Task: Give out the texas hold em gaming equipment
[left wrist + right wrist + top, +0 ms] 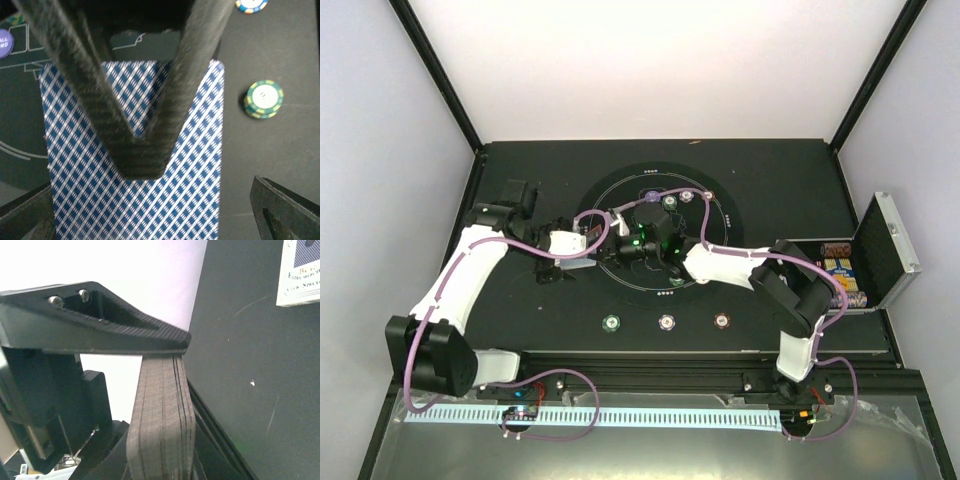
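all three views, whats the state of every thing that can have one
left gripper: open, fingers wide apart, holding nothing
right gripper: shut on the deck of cards
deck of cards: patterned back showing, clamped by the right gripper
case: open, lid up
green chips: stacked flat on the table, free
purple disc: flat on the table, lettering up

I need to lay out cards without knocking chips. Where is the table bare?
Bare: the far-right strip between the printed circle and the case, and the near-left stretch between the left arm and the green chip. Crowded: the circle's left edge, where the right gripper clamps the deck by the open left gripper, and the chips along its far arc.
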